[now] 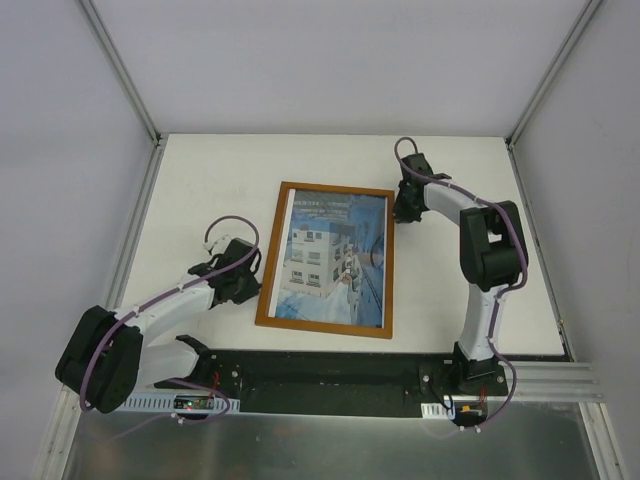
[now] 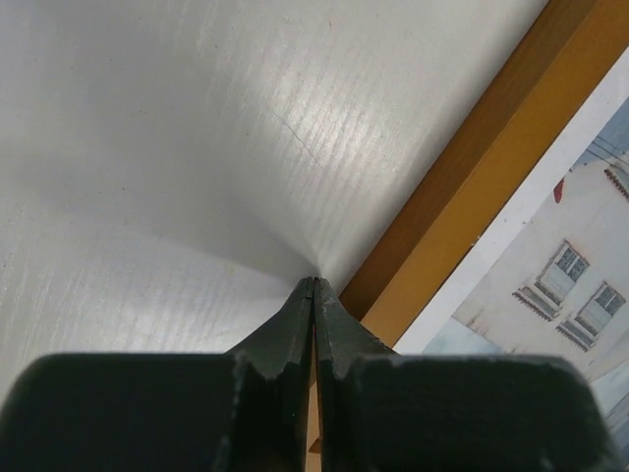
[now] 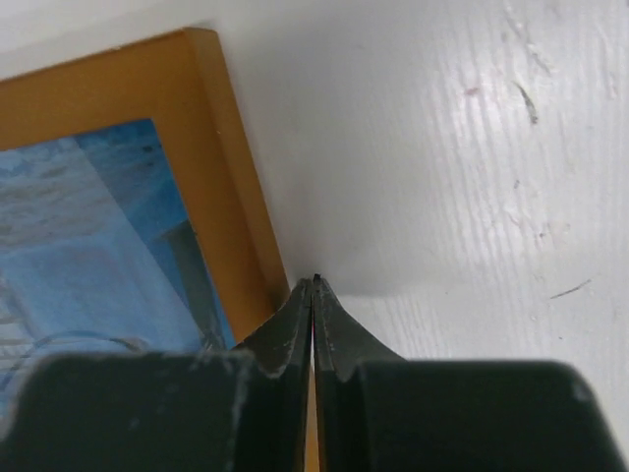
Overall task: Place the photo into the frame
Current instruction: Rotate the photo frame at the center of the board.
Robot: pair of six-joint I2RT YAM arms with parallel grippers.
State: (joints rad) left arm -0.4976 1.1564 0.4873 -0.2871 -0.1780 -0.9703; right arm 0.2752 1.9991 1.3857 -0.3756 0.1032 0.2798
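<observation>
The orange-brown frame (image 1: 326,259) lies flat in the middle of the white table. The photo (image 1: 333,258), a print of white buildings and blue, lies face up inside its rails. My left gripper (image 1: 257,282) is shut and empty, with its tips on the table against the outside of the frame's left rail (image 2: 462,197). The photo's white border (image 2: 536,211) shows past that rail. My right gripper (image 1: 399,214) is shut and empty, with its tips (image 3: 314,285) low beside the right rail (image 3: 228,177) near the far right corner. The blue print (image 3: 88,236) shows inside that rail.
The white table (image 1: 200,190) is bounded by grey enclosure walls and metal posts (image 1: 130,85) at left, right and back. A black base rail (image 1: 330,375) with the arm mounts runs along the near edge.
</observation>
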